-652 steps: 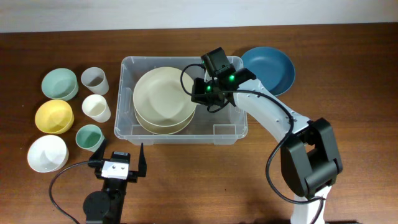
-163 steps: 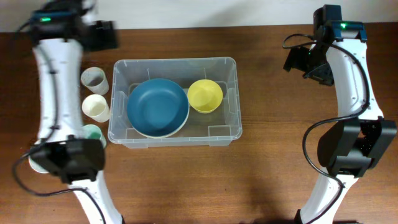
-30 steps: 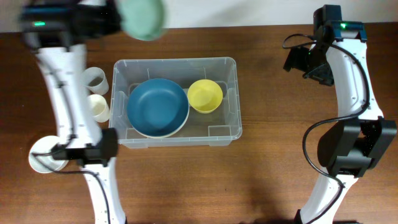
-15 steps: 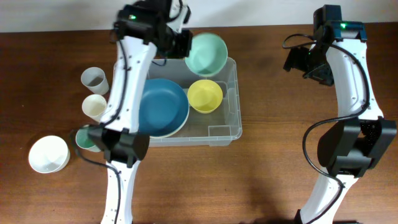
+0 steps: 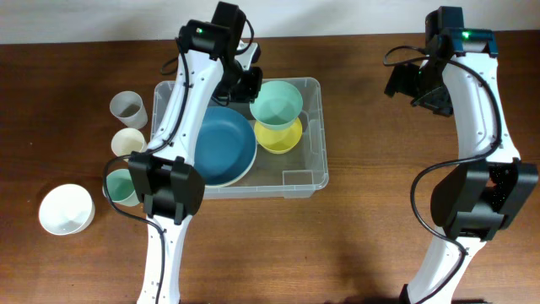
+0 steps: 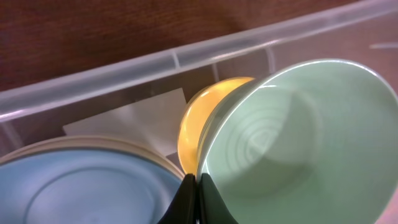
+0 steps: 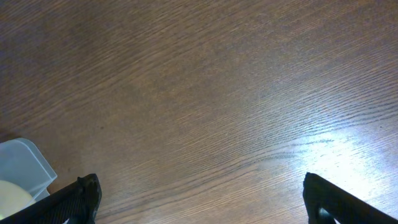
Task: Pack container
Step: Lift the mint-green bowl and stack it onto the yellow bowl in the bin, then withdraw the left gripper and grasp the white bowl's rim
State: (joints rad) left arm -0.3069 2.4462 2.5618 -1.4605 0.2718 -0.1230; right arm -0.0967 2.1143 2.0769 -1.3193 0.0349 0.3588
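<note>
The left hand (image 5: 248, 83) is clamped shut on the near rim of a pale mint-green round bowl (image 5: 277, 103), its fingertips (image 6: 198, 198) pinching the wall's edge. The bowl hangs inside the large clear plastic rectangular container (image 5: 270, 191), straight above a small yellow bowl (image 5: 279, 142) and shifted slightly toward the far wall. Whether the two bowls touch, I cannot tell. The coming move looks like a short drop to nest mint into yellow, so the offset between their rims is what matters.

The container lies mid-worktop, its long axis running left to right. In its left half a wide dark blue dish (image 5: 224, 148) sits in a cream bowl (image 5: 221, 181).

The right hand (image 5: 412, 84) is spread wide, holding nothing, well off to the container's right above bare wood, so the left arm is the nearer one.

A clear cup (image 5: 125, 106), a cream cup (image 5: 128, 141), a teal cup (image 5: 121, 186) and a white bowl (image 5: 66, 209) wait on the worktop to the left
</note>
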